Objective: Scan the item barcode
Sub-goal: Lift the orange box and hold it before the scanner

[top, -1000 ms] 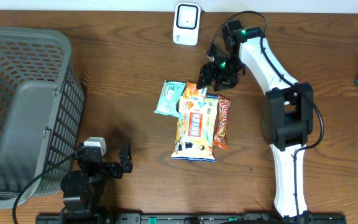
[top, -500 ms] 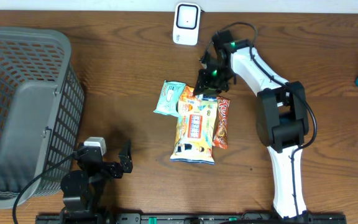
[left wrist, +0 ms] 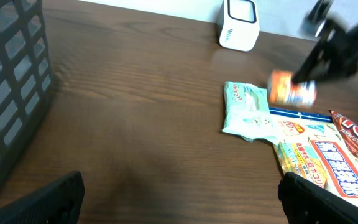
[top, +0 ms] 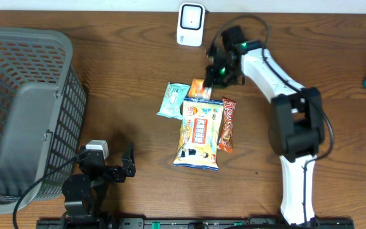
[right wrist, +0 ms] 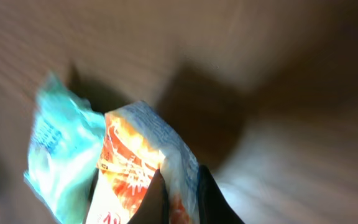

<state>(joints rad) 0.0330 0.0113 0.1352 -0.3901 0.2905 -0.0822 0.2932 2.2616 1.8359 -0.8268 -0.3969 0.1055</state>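
Wooden counter (top: 126, 70): right end effector (top: 213, 80) pinching orange packet (top: 200, 89) beside teal packet (top: 172, 100); left end effector (left wrist: 182, 202) spread near basket (top: 63, 39).

Orange packet (right wrist: 135, 155) blurred, lower end past the bottom edge; grey basket (top: 72, 108) cropped at left.

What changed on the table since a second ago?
The right arm dipped to the snack pile, its jaws shut on the small orange packet, and it pulled the packet up out of the pile. The other snacks, the basket and the left arm stayed put.
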